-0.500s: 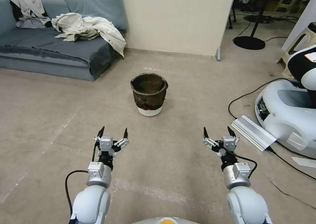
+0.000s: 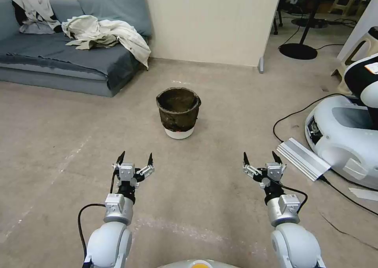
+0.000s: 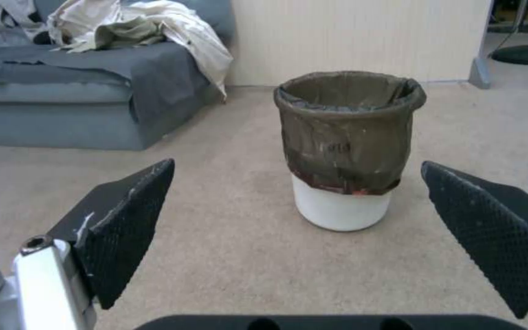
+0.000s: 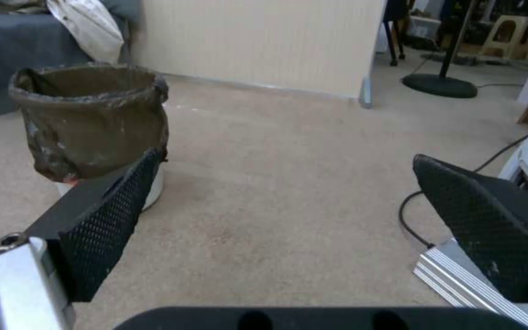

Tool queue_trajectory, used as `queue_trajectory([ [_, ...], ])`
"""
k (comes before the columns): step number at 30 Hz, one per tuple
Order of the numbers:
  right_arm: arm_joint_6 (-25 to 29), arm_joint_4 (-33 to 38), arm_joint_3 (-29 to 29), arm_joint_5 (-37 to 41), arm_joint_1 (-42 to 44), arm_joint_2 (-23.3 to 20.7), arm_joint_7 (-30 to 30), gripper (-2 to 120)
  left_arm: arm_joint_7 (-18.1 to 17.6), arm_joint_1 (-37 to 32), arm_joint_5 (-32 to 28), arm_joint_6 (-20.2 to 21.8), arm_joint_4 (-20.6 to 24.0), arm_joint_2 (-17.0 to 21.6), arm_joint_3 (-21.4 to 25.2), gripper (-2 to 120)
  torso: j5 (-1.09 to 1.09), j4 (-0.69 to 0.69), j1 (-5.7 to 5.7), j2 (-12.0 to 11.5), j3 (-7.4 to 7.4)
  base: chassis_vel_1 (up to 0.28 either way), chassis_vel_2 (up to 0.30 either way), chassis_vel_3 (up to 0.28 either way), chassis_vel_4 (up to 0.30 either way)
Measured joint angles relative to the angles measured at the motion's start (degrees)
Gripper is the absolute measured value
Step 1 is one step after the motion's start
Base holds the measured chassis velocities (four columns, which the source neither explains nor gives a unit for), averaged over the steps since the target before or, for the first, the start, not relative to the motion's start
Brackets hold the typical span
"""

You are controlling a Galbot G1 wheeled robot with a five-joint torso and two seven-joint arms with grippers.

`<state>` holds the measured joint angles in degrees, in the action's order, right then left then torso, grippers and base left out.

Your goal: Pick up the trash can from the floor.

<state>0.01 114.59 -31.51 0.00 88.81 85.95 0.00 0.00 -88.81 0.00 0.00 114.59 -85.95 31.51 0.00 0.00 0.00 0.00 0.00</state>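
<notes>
The trash can stands upright on the beige floor ahead of me, a white bin with a dark crinkled bag folded over its rim and its white base showing. The left wrist view has the trash can straight ahead, framed between black textured fingers. My left gripper hangs open, short of the can and to its left. My right gripper is open too, further right of it. In the right wrist view the trash can sits off to one side, partly behind a finger.
A grey sofa with crumpled pale cloth stands at the back left, and a cream partition wall rises behind the can. On the right sit another white robot base, a ribbed aluminium bar and black cables.
</notes>
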Motion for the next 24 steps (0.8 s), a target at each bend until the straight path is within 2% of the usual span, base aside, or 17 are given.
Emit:
queue_trajectory([
  [6,-0.2,0.3,0.0,0.1,0.0,0.0,0.0,100,0.0,0.0,-0.2,0.2,0.1,0.0,0.0,100,0.0,0.0,0.0,0.0,0.0,0.0,0.0,0.0,0.0],
  [10,-5.1,6.9,-0.8,3.3,0.7,0.7,-0.4,100,0.1,-0.1,-6.3,6.0,6.9,-2.0,0.2,100,0.0,0.0,0.0,0.0,0.0,0.0,0.0,0.0,0.0],
  [11,-5.1,6.9,-0.8,3.3,0.7,0.7,-0.4,100,0.1,-0.1,-6.3,6.0,6.9,-2.0,0.2,100,0.0,0.0,0.0,0.0,0.0,0.0,0.0,0.0,0.0],
  [13,-8.4,12.1,-1.5,6.6,1.3,1.2,-1.2,100,0.4,-0.2,-11.7,11.3,12.9,-3.7,0.4,100,-0.01,-0.01,-0.01,0.0,0.0,0.0,0.0,0.0,0.0],
  [16,-7.5,12.4,-1.9,9.4,1.3,0.4,-2.9,100,0.9,-0.8,-12.7,12.7,15.3,-3.7,1.9,100,0.04,-0.01,0.0,0.0,0.0,0.0,0.0,0.0,0.0],
  [18,-6.0,12.2,-2.2,10.1,1.0,0.0,-3.6,100,1.0,-1.5,-12.4,12.8,16.1,-3.0,3.1,100,-0.01,0.01,-0.01,0.0,0.0,0.0,0.0,0.0,0.0],
  [24,-1.2,10.8,-2.5,11.1,1.2,-1.2,-4.1,100,1.1,-2.2,-12.5,11.4,15.7,-1.6,4.2,100,0.02,0.0,-0.01,0.0,0.0,0.0,0.0,0.0,0.0],
])
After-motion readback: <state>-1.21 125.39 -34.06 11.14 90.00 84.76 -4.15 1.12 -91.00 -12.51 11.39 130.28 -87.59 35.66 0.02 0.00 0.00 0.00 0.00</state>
